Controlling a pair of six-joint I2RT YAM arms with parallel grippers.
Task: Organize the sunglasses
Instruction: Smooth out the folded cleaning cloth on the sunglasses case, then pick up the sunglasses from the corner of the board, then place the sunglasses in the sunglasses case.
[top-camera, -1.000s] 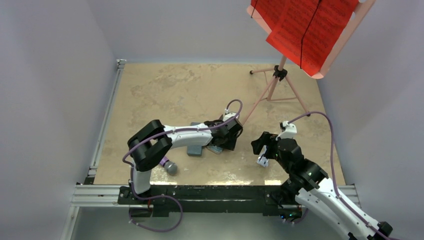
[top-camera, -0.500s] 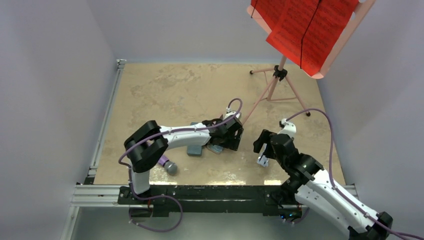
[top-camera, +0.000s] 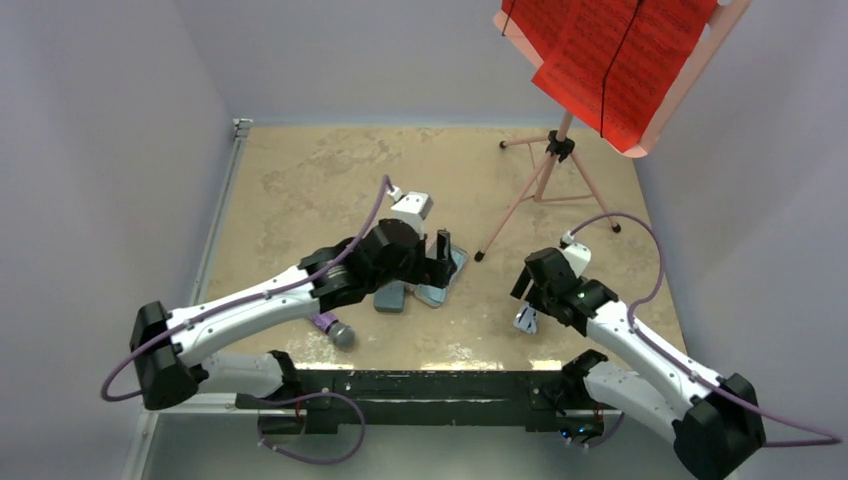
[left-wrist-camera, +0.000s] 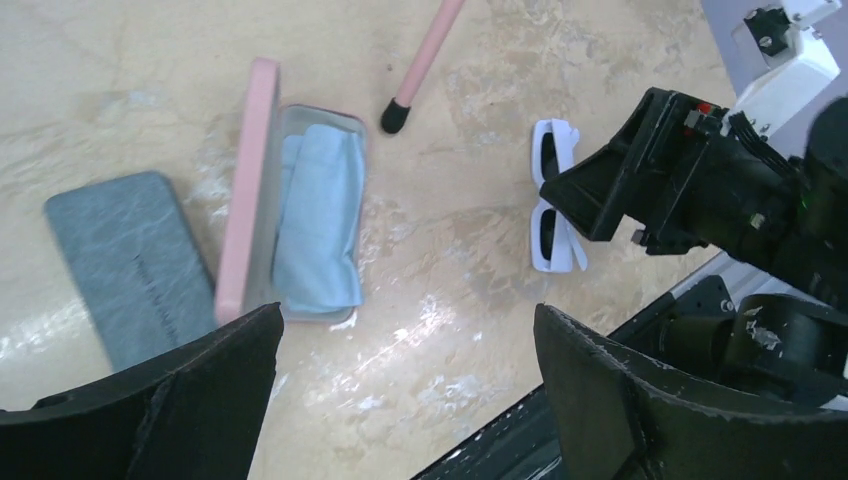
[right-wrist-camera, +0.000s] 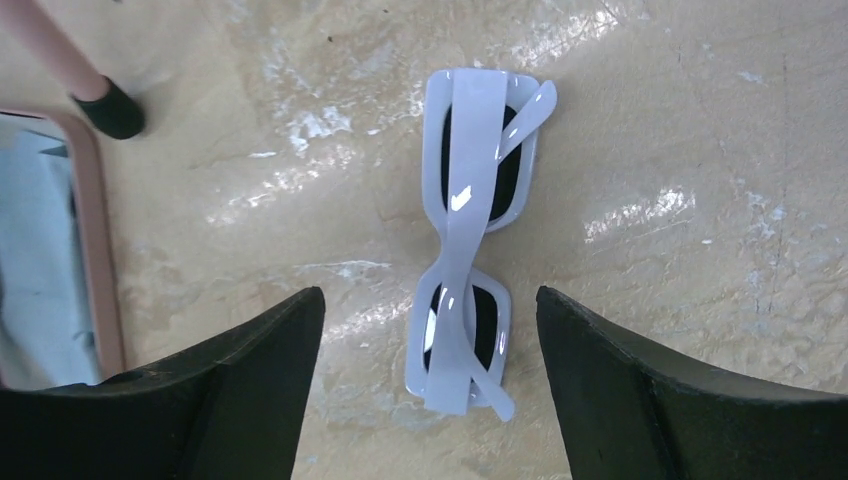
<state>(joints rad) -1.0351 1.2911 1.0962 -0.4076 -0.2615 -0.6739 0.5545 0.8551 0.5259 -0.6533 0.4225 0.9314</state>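
my right hand is wide open and holds nothing. it hangs over the white sunglasses, and in the right wrist view one black finger shows on each side of them, not touching. the white sunglasses lie flat on the tan surface, folded up, with their two arms crossed over the dark lenses. from the top view they are at the near right of the surface, just under my right hand.

my left hand is wide open too and has nothing in it. it hangs above the pink case. the pink case is open, its lid stands up on one long side, and a light blue cloth lies folded inside. a shut grey case lies just beside it, on the lid side. the black foot of the pink stand sits near one end of the open case. the white sunglasses are well apart from both cases, on the other side of that foot.
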